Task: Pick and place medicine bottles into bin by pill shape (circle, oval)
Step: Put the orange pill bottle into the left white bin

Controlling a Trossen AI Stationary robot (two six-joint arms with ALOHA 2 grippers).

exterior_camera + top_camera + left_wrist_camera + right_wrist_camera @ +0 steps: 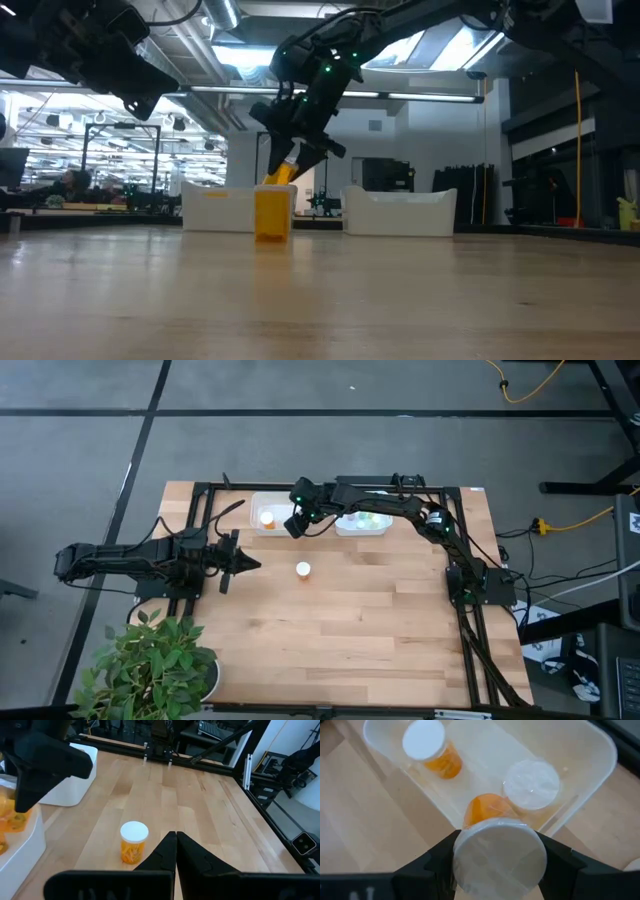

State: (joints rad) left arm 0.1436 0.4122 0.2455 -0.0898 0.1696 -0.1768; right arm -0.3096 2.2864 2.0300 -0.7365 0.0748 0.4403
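Observation:
My right gripper (297, 525) hangs over the near rim of the left white bin (250, 520), holding an orange medicine bottle with a white cap (499, 854). The gripper also shows in the low view (298, 152). In that bin lie an orange bottle (432, 747) and another white-capped one (532, 784). One orange bottle (303, 569) stands upright on its base on the table; it also shows in the left wrist view (134, 843). My left gripper (243, 563) is shut and empty, left of that bottle. The right bin (380, 528) holds pale green bottles. My right gripper pinches the bottle between its two fingers, one on each side of the white cap (470, 851). The fingers come from above, slanting down. The bottle is lifted clear and tilted, its orange body (281, 173) pointing down toward the left bin.
The two white bins stand side by side at the table's far edge. A potted plant (150, 665) stands at the near left corner. Black frame rails (465, 630) run along the table's right and far sides. Bare wood lies across the near half (360, 640).

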